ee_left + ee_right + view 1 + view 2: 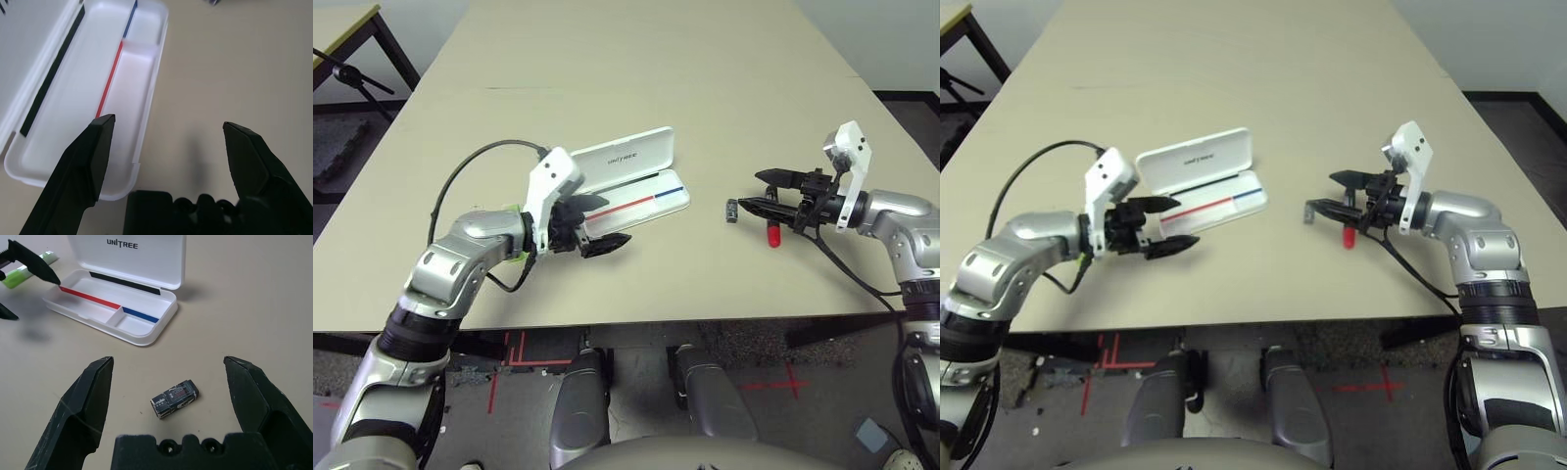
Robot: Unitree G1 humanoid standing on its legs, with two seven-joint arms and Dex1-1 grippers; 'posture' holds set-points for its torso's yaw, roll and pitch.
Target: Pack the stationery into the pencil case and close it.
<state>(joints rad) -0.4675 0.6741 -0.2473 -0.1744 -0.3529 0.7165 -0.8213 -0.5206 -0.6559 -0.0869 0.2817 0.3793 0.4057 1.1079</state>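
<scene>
Sitting beyond the spread right jaws, at about eight o'clock, the small dark block (174,399) looks light and stiff; pinch it across its long sides. The red marker (773,235) lies under those jaws, red end toward six. The pencil case (668,188) sits open toward nine; the left jaws gape empty beside it.

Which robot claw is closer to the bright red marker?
Right. The right claw hovers around it; the left claw is away by the white plastic case.
</scene>
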